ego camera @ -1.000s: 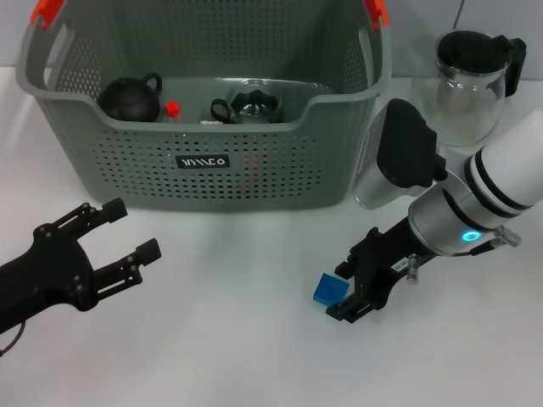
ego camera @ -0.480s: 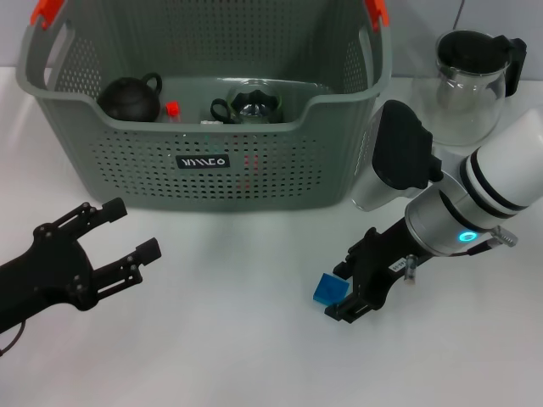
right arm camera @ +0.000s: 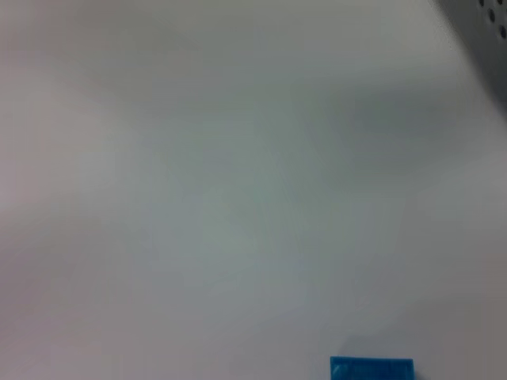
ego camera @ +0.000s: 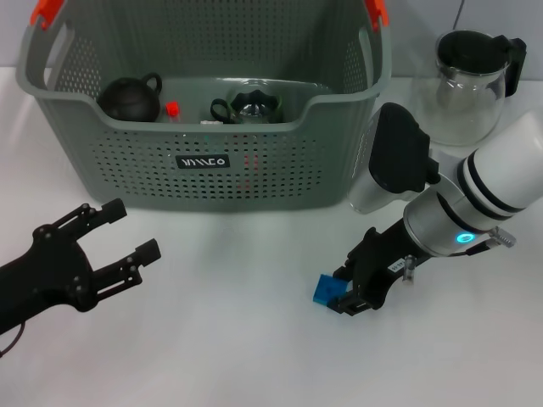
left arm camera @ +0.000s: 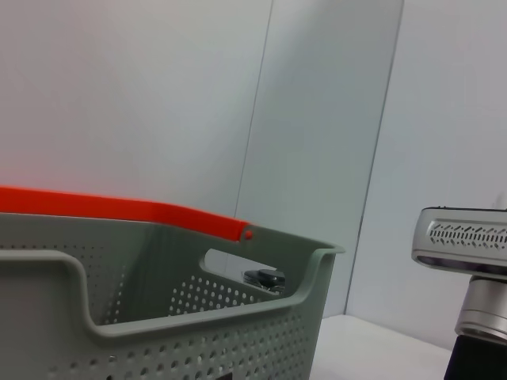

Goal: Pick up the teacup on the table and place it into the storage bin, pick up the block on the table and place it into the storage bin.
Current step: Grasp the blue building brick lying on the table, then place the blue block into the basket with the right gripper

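The right gripper [ego camera: 342,293] sat low on the white table [ego camera: 246,348], its black fingers closing around a small blue block [ego camera: 325,289], which showed at the gripper's 9 o'clock side with its left faces clear of the fingers. The block was a bright blue cube with flat, glossy faces, resting on or just above the tabletop; whether it had left the surface could not be told. In the right wrist view only a sliver of the block [right arm camera: 371,368] showed against the bare table.

At the gripper's 11 o'clock stood the storage bin [ego camera: 204,170], a large grey perforated basket with orange handle clips [ego camera: 47,12] and a small black label [ego camera: 202,160] on its front wall; the white lettering on the label could not be read with certainty. Inside lay a dark round teapot [ego camera: 130,97], a small red-capped item [ego camera: 172,108] and a dark green glazed teacup [ego camera: 248,107] with a handle. The left wrist view showed the bin's rim [left arm camera: 198,317] and an orange handle strip [left arm camera: 119,210].

At 1 o'clock from the gripper, a glass carafe [ego camera: 471,85] with a black lid stood just right of the bin.

The left gripper [ego camera: 119,233] hovered at 9 o'clock, well apart from the block, its fingers spread wide and holding nothing.
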`<action>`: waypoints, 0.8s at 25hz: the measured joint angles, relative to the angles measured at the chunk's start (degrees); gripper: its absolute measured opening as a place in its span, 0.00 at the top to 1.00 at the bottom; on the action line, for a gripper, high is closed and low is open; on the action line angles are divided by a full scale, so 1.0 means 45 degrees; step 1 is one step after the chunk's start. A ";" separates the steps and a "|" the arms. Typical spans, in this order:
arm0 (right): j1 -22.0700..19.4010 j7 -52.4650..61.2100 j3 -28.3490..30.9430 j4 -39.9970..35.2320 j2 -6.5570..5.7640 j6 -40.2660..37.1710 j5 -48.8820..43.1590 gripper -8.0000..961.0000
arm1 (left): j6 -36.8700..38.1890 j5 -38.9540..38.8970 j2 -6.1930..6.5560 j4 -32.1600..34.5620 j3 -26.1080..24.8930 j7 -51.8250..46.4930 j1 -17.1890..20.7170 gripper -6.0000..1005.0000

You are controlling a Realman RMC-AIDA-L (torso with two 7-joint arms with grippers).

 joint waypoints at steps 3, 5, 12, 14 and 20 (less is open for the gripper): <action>-0.0006 0.0050 -0.0025 0.0001 -0.0002 0.0003 0.0001 0.47 | 0.0000 0.0000 -0.0005 -0.0003 0.0000 0.0000 0.0002 0.17; -0.0008 0.0091 -0.0025 0.0001 -0.0003 0.0003 0.0000 0.51 | 0.0001 0.0000 -0.0008 -0.0005 0.0001 0.0004 0.0005 0.17; -0.0078 0.0177 0.0368 -0.0106 -0.0023 -0.0141 0.0116 0.53 | 0.0000 0.0000 -0.0010 -0.0029 0.0000 0.0012 0.0024 0.17; -0.0118 0.0214 0.0679 -0.0276 -0.0054 -0.0323 0.0122 0.53 | 0.0000 0.0000 -0.0010 -0.0029 0.0001 0.0013 0.0042 0.17; -0.0660 0.0012 0.2887 -0.2447 -0.0101 -0.2485 0.0227 0.54 | -0.0001 0.0000 -0.0010 -0.0025 0.0000 0.0013 0.0079 0.17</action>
